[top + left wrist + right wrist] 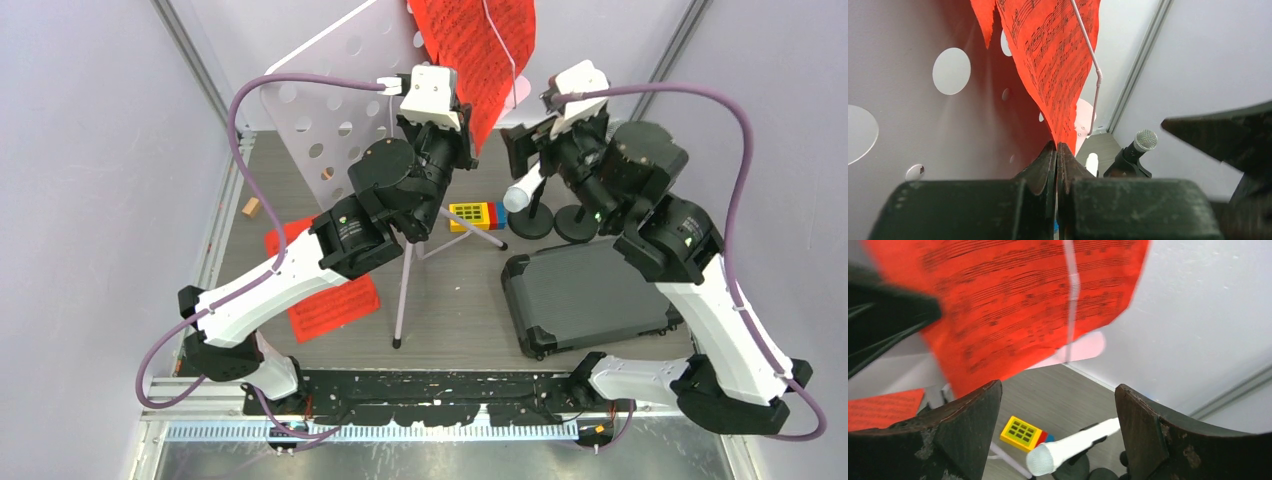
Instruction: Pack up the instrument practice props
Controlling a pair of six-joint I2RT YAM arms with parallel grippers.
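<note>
A pale lilac perforated music desk (330, 90) stands on tripod legs (405, 290) at the back. A red sheet-music page (480, 50) hangs on it under a wire arm. My left gripper (468, 140) is shut on that page's lower corner (1048, 55), jaws pressed together (1056, 147). A second red page (330, 300) lies on the table under my left arm. My right gripper (530, 150) is open and empty (1058, 395), above the white microphone (1073, 442), which rests tilted in a black round-based holder (530, 222). The black grey-headed microphone (1143, 142) sits in the other holder (576, 225).
A dark rectangular hard case (590, 295) lies shut at the front right. A yellow, red and blue toy block (477, 215) sits by the tripod. A small wooden block (251, 207) lies at the left edge. Walls close in at the left, right and back.
</note>
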